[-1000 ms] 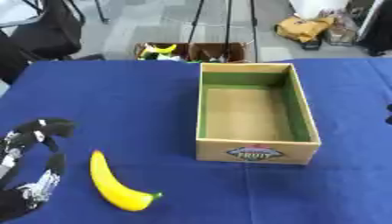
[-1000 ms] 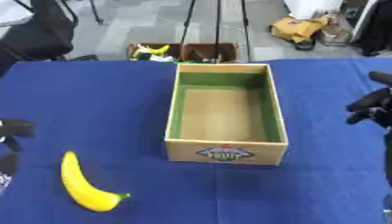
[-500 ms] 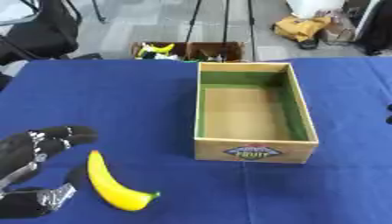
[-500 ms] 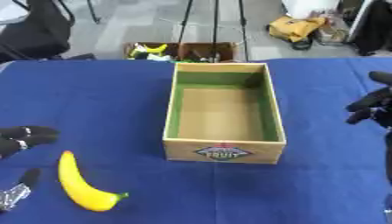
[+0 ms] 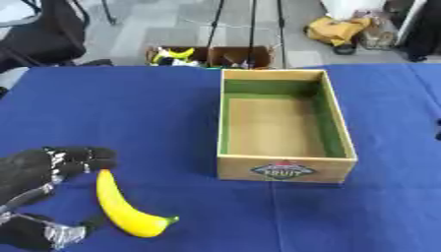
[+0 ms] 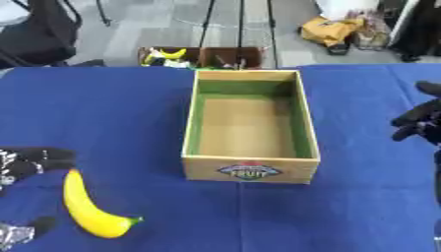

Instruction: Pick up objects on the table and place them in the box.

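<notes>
Banana: a curved yellow banana (image 5: 123, 210) with a green tip is lying on the blue tablecloth (image 5: 138, 113) near the front left corner, well apart from the box; its upper end is pointing away from the robot and its green tip is pointing right.

Box: an open rectangular cardboard box (image 5: 284, 170) with green inner walls and a brown floor is sitting in the middle of the cloth, a fruit label showing on its near wall; nothing is lying inside it.

Left hand: the black left hand with silver joints (image 5: 34, 170) is reaching in from the lower left with its fingers (image 5: 86, 157) spread and nearly straight just beside the banana's upper end, and its thumb (image 5: 51, 234) is lying just beside the banana's lower part; the banana is sitting between them, ungripped. Whether they are touching it, I cannot tell.

Right hand: the black right hand (image 6: 420, 120) is hanging at the right edge, right of the box, fingers slightly bent and relaxed, holding nothing.

Background: a small brown crate with yellow fruit (image 5: 176, 54) is standing on the grey floor beyond the table.
</notes>
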### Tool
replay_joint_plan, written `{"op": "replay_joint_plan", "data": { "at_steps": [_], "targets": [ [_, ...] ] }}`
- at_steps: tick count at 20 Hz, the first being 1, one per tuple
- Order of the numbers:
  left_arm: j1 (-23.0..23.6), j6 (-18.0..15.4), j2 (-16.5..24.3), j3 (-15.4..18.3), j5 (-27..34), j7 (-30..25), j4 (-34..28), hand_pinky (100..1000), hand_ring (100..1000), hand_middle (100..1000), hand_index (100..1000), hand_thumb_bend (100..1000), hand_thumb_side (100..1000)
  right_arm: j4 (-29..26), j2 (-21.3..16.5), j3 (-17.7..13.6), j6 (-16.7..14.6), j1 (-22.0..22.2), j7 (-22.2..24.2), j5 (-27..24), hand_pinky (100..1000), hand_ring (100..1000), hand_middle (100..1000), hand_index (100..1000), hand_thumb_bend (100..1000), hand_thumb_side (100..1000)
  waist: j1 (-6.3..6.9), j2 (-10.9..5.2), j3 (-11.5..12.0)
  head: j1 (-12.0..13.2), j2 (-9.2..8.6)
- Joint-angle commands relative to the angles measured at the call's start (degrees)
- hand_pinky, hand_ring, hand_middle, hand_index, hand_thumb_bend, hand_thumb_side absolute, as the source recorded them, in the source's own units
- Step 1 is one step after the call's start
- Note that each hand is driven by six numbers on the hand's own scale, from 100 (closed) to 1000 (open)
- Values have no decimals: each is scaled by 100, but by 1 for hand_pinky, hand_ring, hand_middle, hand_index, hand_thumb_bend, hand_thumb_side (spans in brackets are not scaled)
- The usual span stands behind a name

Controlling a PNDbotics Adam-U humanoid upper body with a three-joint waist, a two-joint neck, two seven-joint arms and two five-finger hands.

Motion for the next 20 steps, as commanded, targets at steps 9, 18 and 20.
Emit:
{"op": "replay_joint_plan", "data": {
  "at_steps": [9, 18, 20],
  "targets": [
    [-364, -284, 797, -373, -190, -403, -106, 701, 831, 835, 886, 407, 738, -43, -132, 33, -15, -17, 54, 29, 397, 509, 437, 768, 100, 950, 39, -81, -43, 55, -26],
    [-738, -331, 887, -636, -340, -93, -106, 624, 758, 768, 825, 186, 616, -27, -150, 42, -21, -4, 86, 28, 396, 509, 437, 768, 100, 949, 58, -63, -91, 85, -34],
    [-817, -354, 895, -705, -412, 2, -106, 620, 754, 769, 822, 143, 603, -24, -153, 45, -22, -2, 93, 27, 396, 509, 437, 769, 100, 947, 63, -58, -97, 93, -41]
  ]
}}
